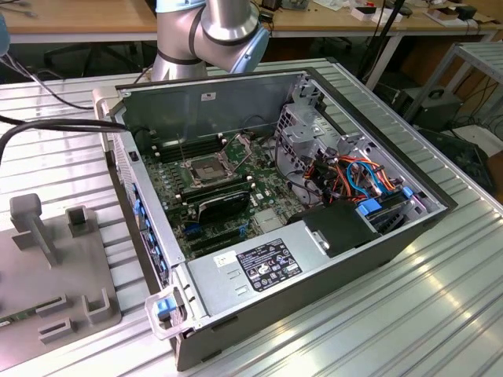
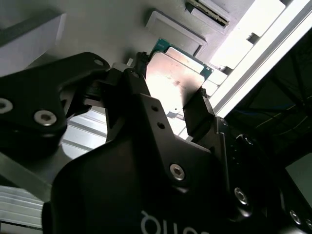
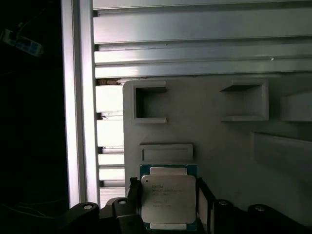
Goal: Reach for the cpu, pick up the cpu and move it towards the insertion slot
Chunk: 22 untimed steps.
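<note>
Nearest the lens: gripper (image 2: 171, 75) — black housing with bolt heads up close in the second wrist view, straddling the cpu (image 2: 178, 83). Same story in the first wrist view: gripper (image 3: 166, 187) sits astride the cpu (image 3: 168, 200), flanking two opposite edges. The jaws are clamped on the chip, but can't tell whether it is lifted or lying flat. Cpu shows a silvery lid with a thin green border, lid facing the camera. It is at a grey tray (image 3: 209, 141), just beside a small raised rectangular frame (image 3: 166, 152); two square pockets (image 3: 150, 103) are further along the tray. Tray rests on a ribbed aluminium table (image 3: 195, 48), near the table's edge rail (image 3: 78, 97). Exterior view: socket (image 1: 206, 167) — shiny metal frame, dark centre — on the green board inside the open computer case (image 1: 354, 267), towards the exterior view's left of the case interior. Arm (image 1: 212, 31) rises behind the case's back wall
</note>
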### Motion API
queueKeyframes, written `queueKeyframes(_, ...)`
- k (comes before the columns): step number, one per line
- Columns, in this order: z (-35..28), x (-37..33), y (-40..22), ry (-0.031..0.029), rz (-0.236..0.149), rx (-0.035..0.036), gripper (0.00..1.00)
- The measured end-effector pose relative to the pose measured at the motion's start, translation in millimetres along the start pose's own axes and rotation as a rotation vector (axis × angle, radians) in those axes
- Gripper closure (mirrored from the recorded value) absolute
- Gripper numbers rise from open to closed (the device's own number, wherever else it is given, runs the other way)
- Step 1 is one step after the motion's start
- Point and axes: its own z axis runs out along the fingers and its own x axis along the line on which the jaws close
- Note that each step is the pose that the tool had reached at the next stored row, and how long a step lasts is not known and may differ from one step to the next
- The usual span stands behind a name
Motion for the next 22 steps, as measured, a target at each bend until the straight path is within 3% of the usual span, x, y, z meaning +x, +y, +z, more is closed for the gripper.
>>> queueKeyframes(8, -22.2, 0.5, 0.1, 0.0001, 0.0, 0.0, 0.45)
queueKeyframes(9, -28.4, 0.7, 0.2, 0.0001, 0.0, 0.0, 0.45)
queueKeyframes(12, -37.8, 0.9, 0.2, 0.0, 0.0, 0.0, 0.45)
queueKeyframes(19, -55.4, 1.3, 0.3, 0.0, 0.0, -0.0001, 0.45)
queueKeyframes(22, -69.1, 1.6, 0.5, 0.0, 0.0, -0.0001, 0.45)
